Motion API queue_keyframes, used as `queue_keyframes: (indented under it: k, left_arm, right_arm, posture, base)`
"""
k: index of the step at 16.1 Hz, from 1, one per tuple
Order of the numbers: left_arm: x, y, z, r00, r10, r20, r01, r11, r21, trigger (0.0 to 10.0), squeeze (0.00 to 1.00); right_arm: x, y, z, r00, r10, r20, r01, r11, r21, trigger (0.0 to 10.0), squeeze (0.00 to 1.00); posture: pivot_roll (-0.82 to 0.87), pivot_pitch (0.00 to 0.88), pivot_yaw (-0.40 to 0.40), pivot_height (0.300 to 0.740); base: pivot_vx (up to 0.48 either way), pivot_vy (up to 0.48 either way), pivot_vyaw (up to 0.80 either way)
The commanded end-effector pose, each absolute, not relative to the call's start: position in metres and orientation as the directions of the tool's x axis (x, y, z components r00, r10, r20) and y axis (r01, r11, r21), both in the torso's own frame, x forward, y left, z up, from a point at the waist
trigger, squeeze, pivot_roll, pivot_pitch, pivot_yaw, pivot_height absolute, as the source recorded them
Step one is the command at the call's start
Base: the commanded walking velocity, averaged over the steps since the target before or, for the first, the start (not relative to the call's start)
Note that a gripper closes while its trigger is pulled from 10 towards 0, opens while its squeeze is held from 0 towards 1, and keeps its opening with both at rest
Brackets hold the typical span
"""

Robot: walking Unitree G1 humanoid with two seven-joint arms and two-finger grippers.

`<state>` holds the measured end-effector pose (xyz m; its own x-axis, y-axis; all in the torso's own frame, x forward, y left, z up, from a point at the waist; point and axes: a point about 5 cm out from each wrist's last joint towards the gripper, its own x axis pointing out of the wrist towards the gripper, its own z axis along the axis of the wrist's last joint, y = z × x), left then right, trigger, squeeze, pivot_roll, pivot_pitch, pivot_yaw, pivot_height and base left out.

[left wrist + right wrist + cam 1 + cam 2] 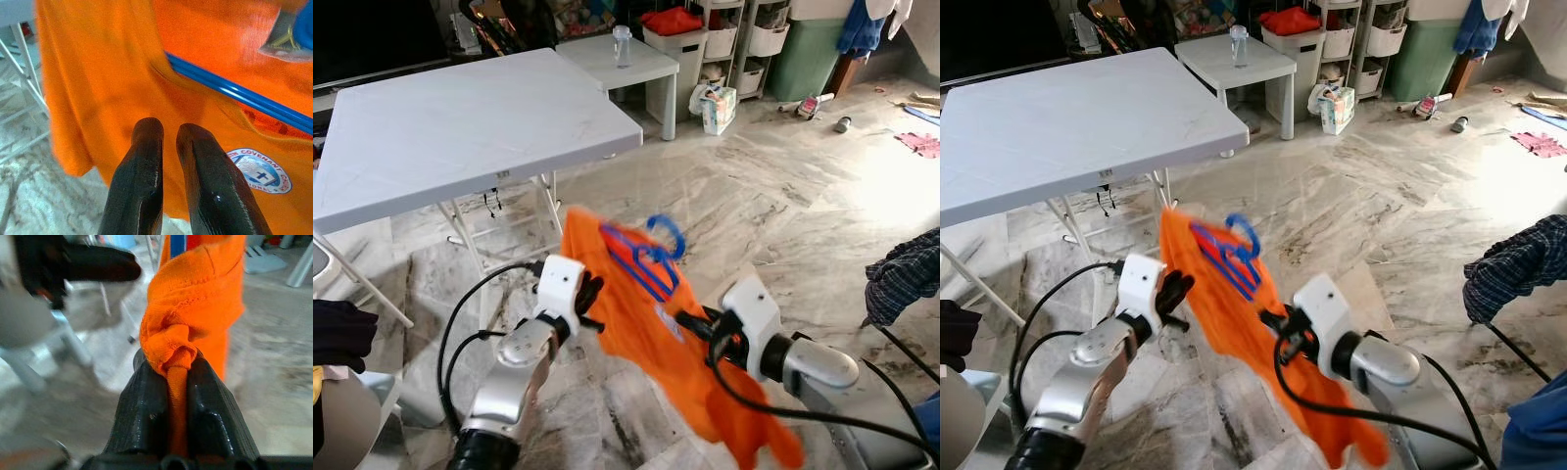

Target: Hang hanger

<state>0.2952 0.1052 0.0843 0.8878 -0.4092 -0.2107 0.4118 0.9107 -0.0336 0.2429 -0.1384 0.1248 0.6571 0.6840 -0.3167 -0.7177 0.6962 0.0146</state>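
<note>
Two grippers flank one shirt-draped hanger.
Right gripper [178, 377] jaws clamp the orange shirt [646, 333]; left gripper [168, 161] jaws nearly closed, empty, beside cloth; blue hanger [646, 257] slants hook-up, nearer right arm.

Both arms are silver-grey metal with rounded, jointed segments. Each ends in a boxy white wrist housing, from which two long, glossy black fingers project. The left gripper [590, 299] and right gripper [697, 326] look alike. Black cables loop loosely from the wrists back along the forearms. The left arm's base is dark.
</note>
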Motion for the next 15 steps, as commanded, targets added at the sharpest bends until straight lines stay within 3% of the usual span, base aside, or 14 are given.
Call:
queue_keyframes:
  k: [1,7,8,15]
  left_arm:
    - [0.299,0.105,0.087,0.897,-0.395,-0.200,0.400,0.917,-0.019,10.0,0.00]
    - [0.306,0.096,0.099,0.902,-0.414,-0.120,0.410,0.910,-0.056,10.0,0.00]
    - [0.306,0.095,0.100,0.899,-0.421,-0.117,0.415,0.907,-0.073,10.0,1.00]
    - [0.295,0.088,0.097,0.863,-0.491,-0.114,0.474,0.868,-0.150,10.0,1.00]
  right_arm:
    - [0.242,-0.134,0.145,0.638,0.729,-0.249,-0.749,0.662,0.017,10.0,0.00]
    - [0.227,-0.123,0.153,0.523,0.816,-0.247,-0.826,0.556,0.089,10.0,0.00]
    - [0.227,-0.125,0.149,0.529,0.805,-0.268,-0.821,0.566,0.079,10.0,0.00]
    - [0.246,-0.133,0.149,0.647,0.720,-0.252,-0.734,0.678,0.051,10.0,0.00]
  posture:
    - [-0.15,0.012,0.024,0.740]
    - [-0.15,0.013,0.022,0.740]
    - [-0.14,0.012,0.021,0.740]
    - [-0.14,0.014,0.022,0.740]
  base:
    - [0.000,0.000,0.00]
    - [0.000,0.000,0.00]
    - [0.000,0.000,0.00]
    - [0.000,0.000,0.00]
